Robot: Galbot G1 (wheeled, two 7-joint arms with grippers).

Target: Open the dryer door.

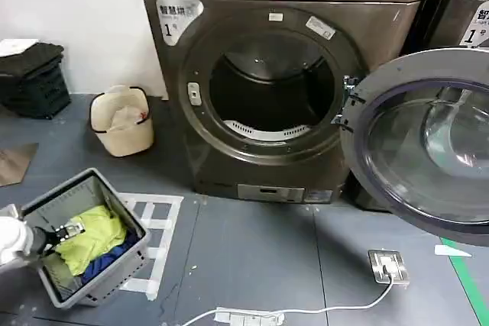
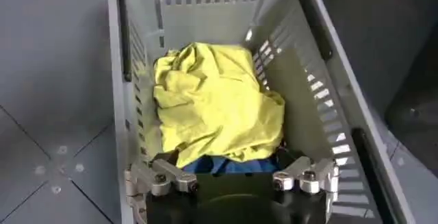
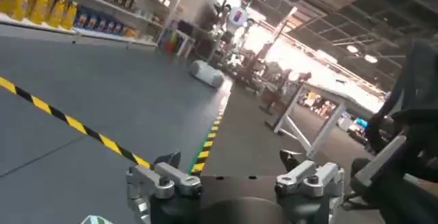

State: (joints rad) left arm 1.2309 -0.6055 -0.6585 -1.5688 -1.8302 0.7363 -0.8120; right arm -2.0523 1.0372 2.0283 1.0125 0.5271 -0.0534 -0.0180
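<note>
The dryer door (image 1: pixel 428 143), a chrome ring around dark tinted glass, stands swung wide open to the right of the bronze-grey dryer (image 1: pixel 229 158). The round drum opening (image 1: pixel 271 85) is dark and uncovered. My left gripper (image 1: pixel 69 230) hangs at the lower left over a grey basket (image 1: pixel 46 204), far from the door. In the left wrist view the left gripper (image 2: pixel 233 160) is open just above a yellow cloth (image 2: pixel 212 102). My right gripper (image 3: pixel 231 160) is open with nothing between its fingers, facing a grey floor with a yellow-black stripe (image 3: pixel 82 128).
The basket (image 2: pixel 137 13) holds yellow and blue laundry. A cream bin (image 1: pixel 122 120) and black crates (image 1: pixel 34 78) stand left of the dryer. A power strip with a white cable (image 1: pixel 248 316) and a metal floor plate (image 1: pixel 388 265) lie in front. A darker machine (image 1: pixel 466 5) stands at the right.
</note>
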